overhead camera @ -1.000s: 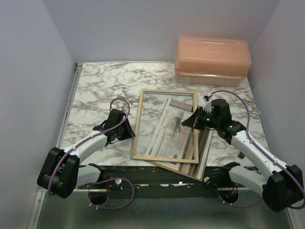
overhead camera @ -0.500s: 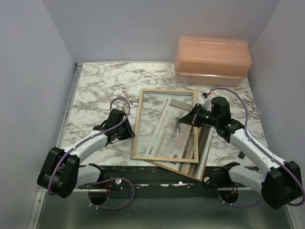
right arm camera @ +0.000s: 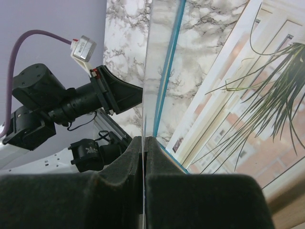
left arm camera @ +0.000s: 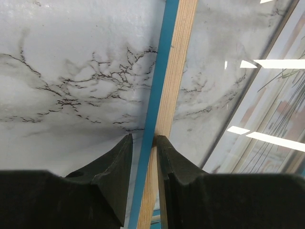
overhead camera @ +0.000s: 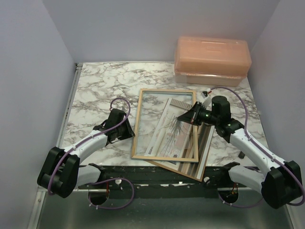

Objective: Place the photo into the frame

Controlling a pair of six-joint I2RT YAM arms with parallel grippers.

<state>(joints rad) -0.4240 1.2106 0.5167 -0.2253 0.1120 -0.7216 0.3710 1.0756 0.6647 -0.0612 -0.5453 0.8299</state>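
Bare marble table (overhead camera: 95,86) spreads left of the frame (left arm camera: 174,71). My left gripper (left arm camera: 144,138) clamps narrowly on its rail, and my right gripper (right arm camera: 144,139) pinches shut on a clear pane (right arm camera: 159,57).

We find open table (overhead camera: 95,81) from 9 to 12 o'clock, up to the walls (overhead camera: 28,86). The peach box (overhead camera: 212,59) blocks 1 o'clock. The frame (overhead camera: 162,159) fills the middle, the left fingers (left arm camera: 114,167) gripping its 9 o'clock rail, the right fingers (right arm camera: 119,167) pinching a clear pane (right arm camera: 155,57) over its inside.
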